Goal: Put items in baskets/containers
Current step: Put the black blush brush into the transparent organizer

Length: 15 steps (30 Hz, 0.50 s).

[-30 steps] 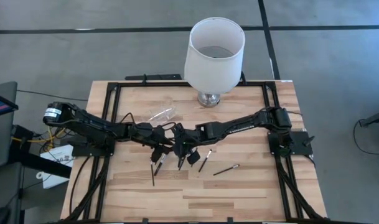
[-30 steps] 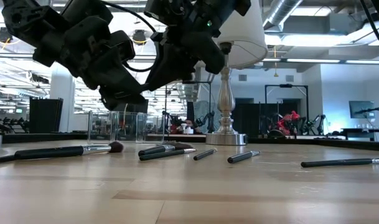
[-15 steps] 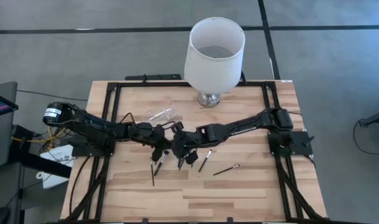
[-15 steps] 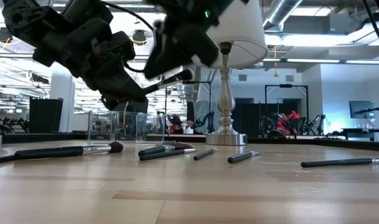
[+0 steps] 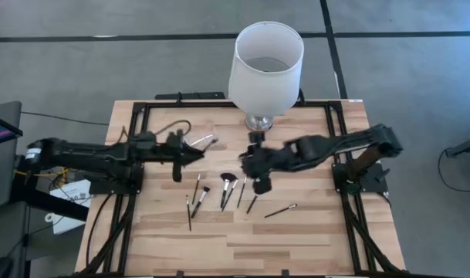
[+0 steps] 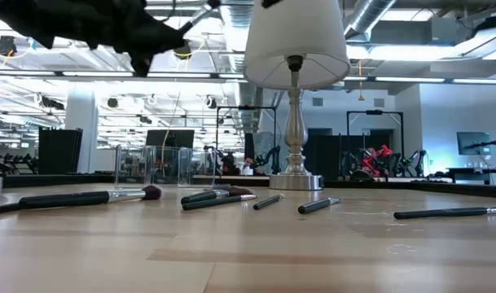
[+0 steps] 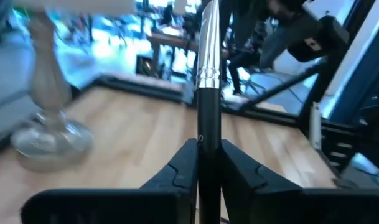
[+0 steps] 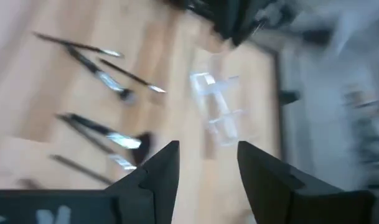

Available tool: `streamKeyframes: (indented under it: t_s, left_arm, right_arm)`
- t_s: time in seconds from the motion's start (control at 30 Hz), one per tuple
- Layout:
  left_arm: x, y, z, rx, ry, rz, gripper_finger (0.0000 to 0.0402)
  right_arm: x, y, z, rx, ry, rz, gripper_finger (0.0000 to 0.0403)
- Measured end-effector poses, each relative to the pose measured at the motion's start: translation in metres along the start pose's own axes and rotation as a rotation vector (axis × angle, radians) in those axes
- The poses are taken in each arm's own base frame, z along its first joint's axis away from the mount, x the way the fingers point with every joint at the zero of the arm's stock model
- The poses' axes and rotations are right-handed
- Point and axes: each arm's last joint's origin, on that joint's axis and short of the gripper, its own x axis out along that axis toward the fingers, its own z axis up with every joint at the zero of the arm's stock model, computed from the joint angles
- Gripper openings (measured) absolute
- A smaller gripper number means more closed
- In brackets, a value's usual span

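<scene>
My left gripper (image 5: 185, 153) is raised over the table's left middle, shut on a makeup brush (image 7: 208, 68) with a dark handle and a silver ferrule. The brush's tip sticks out toward the clear box (image 8: 217, 111), which stands on the table near the lamp. My right gripper (image 5: 258, 179) hangs open over the table's middle with nothing between its fingers (image 8: 158, 177). Several more brushes (image 5: 225, 190) lie flat on the wood below and in front of it. My left gripper pinches the brush's dark handle (image 7: 208, 140) between its two fingers, behind the silver ferrule. The fingers come level from the table's left and lie along the brush, whose head end sticks out past them. The brush is lifted clear of the table.
A large white lampshade (image 5: 266, 66) on a glass and metal base (image 7: 49, 137) stands at the far middle. A black frame (image 5: 331, 123) runs round the tabletop. Loose brushes (image 6: 85, 197) are scattered from the middle toward the near side.
Both grippers met low over the table's middle around one brush. They have since drawn apart and risen. My left gripper has gone up and toward the left edge with the brush. My right gripper has gone up and toward the right without it.
</scene>
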Motion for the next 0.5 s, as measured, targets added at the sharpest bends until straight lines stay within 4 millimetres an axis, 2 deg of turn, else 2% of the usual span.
streamKeyframes:
  t_s: [0.07,0.2,0.3,0.5]
  left_arm:
    - [-0.004,0.001,0.004,0.045,-0.027,0.004,0.004]
    - [-0.003,0.0,0.003,0.099,-0.017,-0.012,0.0043]
    - [0.0,0.0,0.0,0.102,0.002,-0.016,0.0045]
    - [0.003,0.0,-0.003,0.101,0.017,-0.017,0.004]
  right_arm:
    - [0.009,-0.008,-0.015,0.065,-0.057,-0.006,0.0145]
    - [0.052,-0.023,-0.044,0.132,-0.254,-0.111,0.0144]
    - [0.081,-0.033,-0.055,0.171,-0.482,-0.14,0.0147]
    - [0.113,-0.046,-0.054,0.181,-0.833,-0.072,0.0148]
